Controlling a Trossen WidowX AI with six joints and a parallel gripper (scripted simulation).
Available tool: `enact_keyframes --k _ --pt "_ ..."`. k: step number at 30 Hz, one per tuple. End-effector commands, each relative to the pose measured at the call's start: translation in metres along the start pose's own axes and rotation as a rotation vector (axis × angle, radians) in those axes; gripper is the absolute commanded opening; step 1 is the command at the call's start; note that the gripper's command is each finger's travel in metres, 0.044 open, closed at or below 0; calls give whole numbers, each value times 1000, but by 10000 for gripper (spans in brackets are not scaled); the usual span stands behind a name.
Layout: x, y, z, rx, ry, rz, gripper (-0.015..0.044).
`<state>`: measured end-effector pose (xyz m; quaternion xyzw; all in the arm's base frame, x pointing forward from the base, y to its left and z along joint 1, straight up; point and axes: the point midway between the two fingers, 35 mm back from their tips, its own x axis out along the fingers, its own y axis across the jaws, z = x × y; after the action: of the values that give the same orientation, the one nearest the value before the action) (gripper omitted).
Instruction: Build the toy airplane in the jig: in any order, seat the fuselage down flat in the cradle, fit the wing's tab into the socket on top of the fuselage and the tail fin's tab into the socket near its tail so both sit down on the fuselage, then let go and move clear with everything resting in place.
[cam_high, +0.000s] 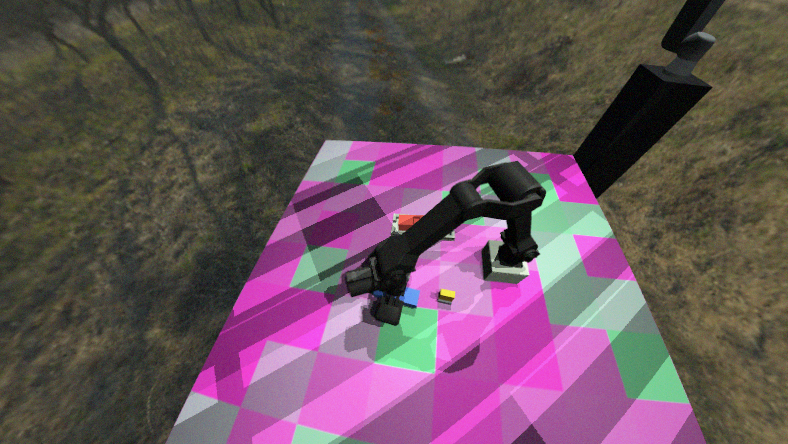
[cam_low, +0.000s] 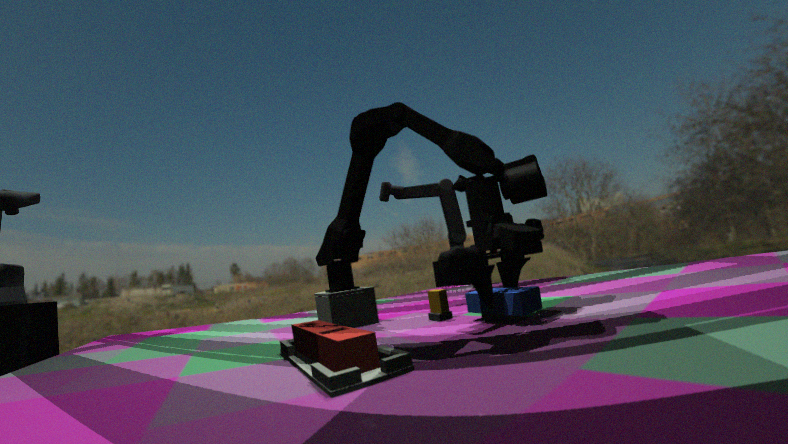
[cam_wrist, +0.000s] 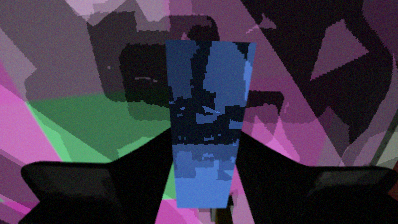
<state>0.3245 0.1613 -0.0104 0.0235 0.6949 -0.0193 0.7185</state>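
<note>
The red fuselage (cam_high: 408, 222) (cam_low: 348, 350) sits in the pale jig (cam_high: 395, 226) (cam_low: 336, 379), partly hidden by the arm in the top view. The blue wing (cam_high: 410, 296) (cam_low: 523, 301) (cam_wrist: 204, 192) lies low at the table, long side level. My gripper (cam_low: 502, 302) (cam_wrist: 203, 131) points down over it and is shut on the wing, one finger against each long side near its middle. Whether its underside is lifted at all is too dark to tell. The yellow tail fin (cam_high: 446, 293) (cam_low: 437, 301) stands on a small dark base beside the wing's end, apart from it.
The arm's pale base block (cam_high: 507, 271) (cam_low: 347, 306) stands to the arm-base side of the fin. A second, idle arm stands behind in the exterior view, on a black block (cam_low: 454, 266). My forearm passes over the jig in the top view.
</note>
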Motion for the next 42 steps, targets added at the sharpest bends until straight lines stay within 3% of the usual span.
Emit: enact_keyframes --k 1,3,8,42 --pt "0 1 0 4 0 4 144" --pt "0 1 0 4 0 4 131" --pt "-3 1 0 3 2 5 0" --pt "-103 2 4 3 0 5 0"
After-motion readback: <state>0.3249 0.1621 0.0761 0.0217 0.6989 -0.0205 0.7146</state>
